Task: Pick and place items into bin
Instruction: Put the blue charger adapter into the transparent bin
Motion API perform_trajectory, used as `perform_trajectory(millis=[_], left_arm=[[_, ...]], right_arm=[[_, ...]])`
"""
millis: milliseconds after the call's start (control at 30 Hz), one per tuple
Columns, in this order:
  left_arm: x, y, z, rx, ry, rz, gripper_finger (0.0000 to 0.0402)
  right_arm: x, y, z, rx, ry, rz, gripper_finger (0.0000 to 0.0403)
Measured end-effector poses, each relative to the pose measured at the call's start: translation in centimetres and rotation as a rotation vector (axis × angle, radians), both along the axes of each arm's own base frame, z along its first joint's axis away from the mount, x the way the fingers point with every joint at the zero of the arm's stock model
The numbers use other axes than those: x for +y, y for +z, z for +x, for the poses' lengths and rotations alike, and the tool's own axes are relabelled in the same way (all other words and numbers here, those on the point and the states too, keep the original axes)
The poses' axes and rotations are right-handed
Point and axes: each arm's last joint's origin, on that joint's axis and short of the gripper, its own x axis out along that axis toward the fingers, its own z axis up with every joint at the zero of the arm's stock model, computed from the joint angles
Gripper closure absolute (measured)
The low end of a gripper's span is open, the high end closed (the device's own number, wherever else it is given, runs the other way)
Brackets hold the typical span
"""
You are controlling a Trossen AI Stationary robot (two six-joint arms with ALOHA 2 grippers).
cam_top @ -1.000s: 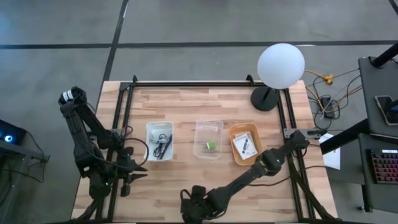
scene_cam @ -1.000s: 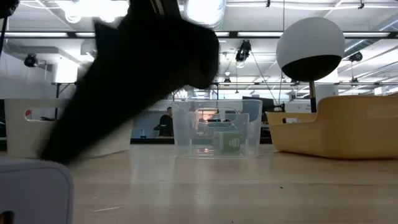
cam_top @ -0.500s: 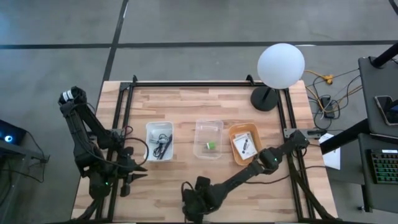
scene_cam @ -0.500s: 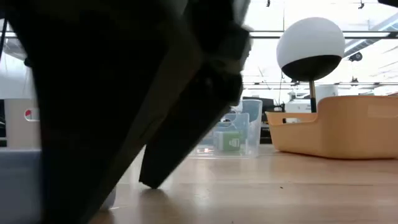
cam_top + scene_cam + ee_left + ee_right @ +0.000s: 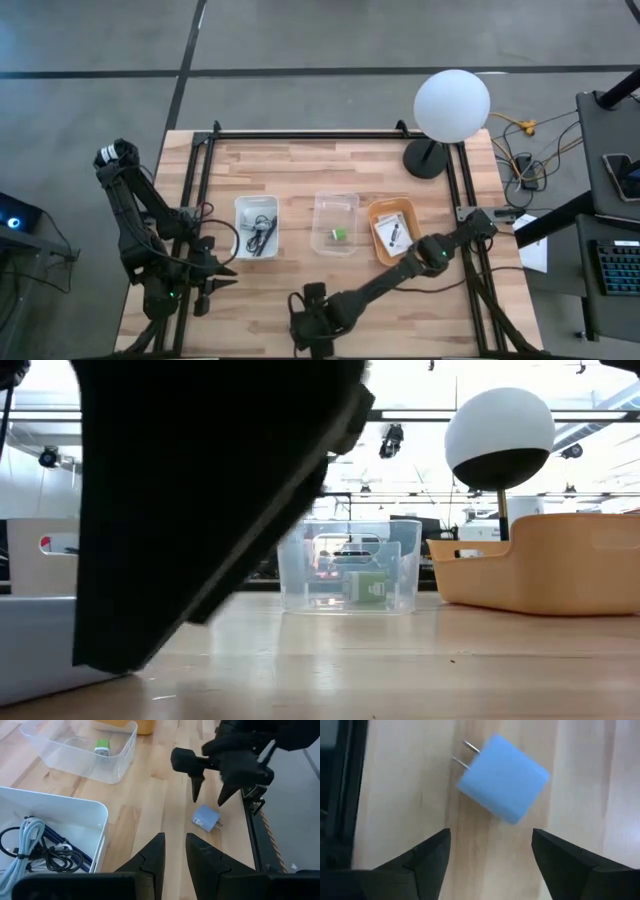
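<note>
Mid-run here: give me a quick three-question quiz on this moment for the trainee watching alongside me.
1. True or false: the right gripper already holds the light blue cube-shaped plug adapter.
2. Which bin holds the small green piece? A white, B clear plastic, C orange.
3. Fill in: the adapter lies on the wooden ____.

Key: 1 false, its open fingers hover above it; 2 B; 3 table.
</note>
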Motion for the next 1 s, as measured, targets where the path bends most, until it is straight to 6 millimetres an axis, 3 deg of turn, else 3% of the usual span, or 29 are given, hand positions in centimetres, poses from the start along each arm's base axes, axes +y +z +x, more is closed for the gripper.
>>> perform_trajectory(millis=[167, 367, 600, 833, 1000], left_arm=[[0.0, 0.0, 0.0, 0.000, 0.001, -0.002, 0.0340], [-0.2, 0.2, 0.1, -0.017, 0.003, -0.037, 0.0340], [-0.4, 0.4, 0.2, -0.042, 0.011, -0.064, 0.0340], [-0.3, 0.5, 0.5, -0.053, 0.029, -0.075, 0.0340], [-0.2, 0.6, 0.8, -0.061, 0.045, -0.084, 0.0340]], right_arm=[[0.1, 0.6, 0.2, -0.075, 0.287, -0.161, 0.0111], [-1.4, 0.7, 1.3, -0.112, 0.439, -0.279, 0.0080], [-2.4, 1.1, 3.0, -0.192, 0.618, -0.068, 0.0078], [-2.8, 0.8, 3.1, -0.190, 0.653, -0.074, 0.0078], [-3.0, -0.5, 3.2, -0.193, 0.660, -0.061, 0.0078]])
